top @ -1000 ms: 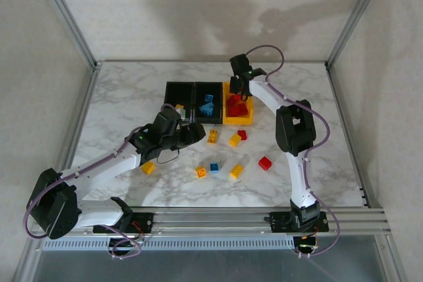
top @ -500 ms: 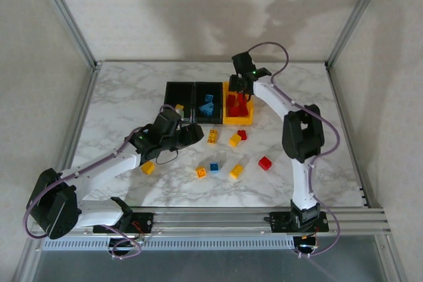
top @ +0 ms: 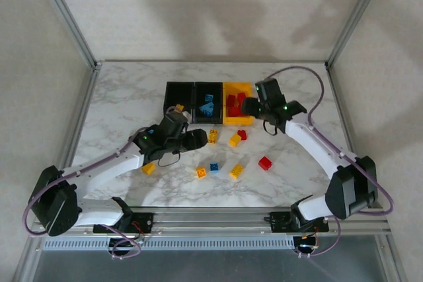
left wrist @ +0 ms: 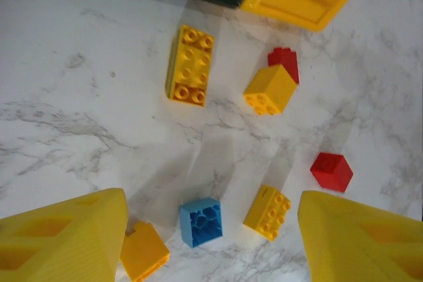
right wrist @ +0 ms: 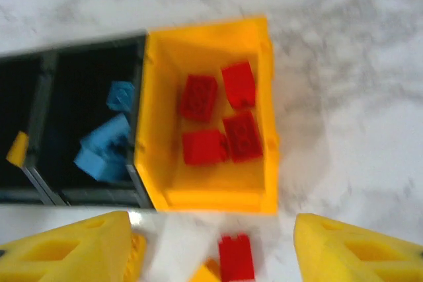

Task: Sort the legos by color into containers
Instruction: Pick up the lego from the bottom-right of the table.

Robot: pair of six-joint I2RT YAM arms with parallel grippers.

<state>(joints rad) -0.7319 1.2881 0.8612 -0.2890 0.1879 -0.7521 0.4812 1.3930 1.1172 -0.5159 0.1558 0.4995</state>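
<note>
The containers stand in a row at the table's back: a left black bin point(top: 178, 92), a middle black bin point(top: 198, 102) and a yellow bin point(top: 228, 121). Several red legos point(right wrist: 198, 97) lie in the yellow bin point(right wrist: 205, 197), and blue ones point(right wrist: 106, 144) in the middle bin. One yellow brick point(top: 179, 107) lies in the left bin. Loose legos lie in front: a blue one point(left wrist: 200, 221), yellow ones point(left wrist: 267, 211) point(left wrist: 190, 65) and red ones point(left wrist: 332, 171) point(right wrist: 236, 255). My left gripper point(left wrist: 211, 242) hangs open behind and left of the blue brick. My right gripper point(right wrist: 211, 252) is open and empty, over the yellow bin's right edge.
Another yellow brick point(top: 148, 168) lies beside my left forearm, and an orange one point(left wrist: 143, 251) sits by my left finger. A metal frame post point(top: 66, 18) rises at each back corner. Bare marble point(top: 119, 97) stretches to the left of the bins.
My right arm has swung from over the back of the yellow bin round to its right edge, and its jaws have widened. My left gripper has barely moved.
</note>
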